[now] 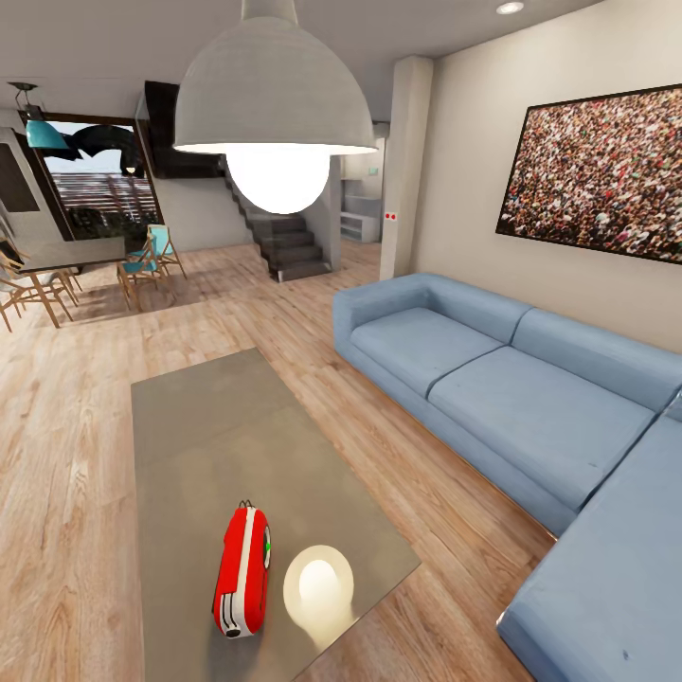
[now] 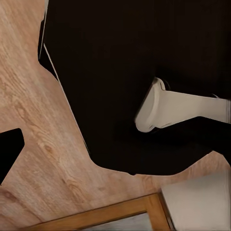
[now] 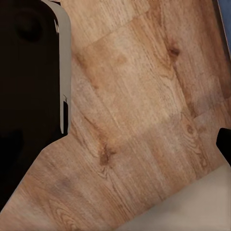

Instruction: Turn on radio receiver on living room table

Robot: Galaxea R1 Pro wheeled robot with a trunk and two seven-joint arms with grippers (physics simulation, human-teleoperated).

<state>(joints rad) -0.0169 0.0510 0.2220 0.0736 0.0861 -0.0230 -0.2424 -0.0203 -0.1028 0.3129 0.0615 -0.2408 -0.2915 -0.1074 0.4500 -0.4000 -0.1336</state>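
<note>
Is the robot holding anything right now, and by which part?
Nothing is held: the red radio lies untouched on the grey coffee table, with no tool near it.

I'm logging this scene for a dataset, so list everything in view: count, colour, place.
radio receiver: one, red with white trim, near end of the table
table: one, grey, on the wood floor left of the sofa
sofa: one, blue, L-shaped, along the right wall
pendant lamp: one, white, hanging over the table
crowd photo: one, on the beige wall above the sofa
stairs: one flight, dark, at the back
dining chairs: several, wooden, far left
robot body: black, in the left wrist view
</note>
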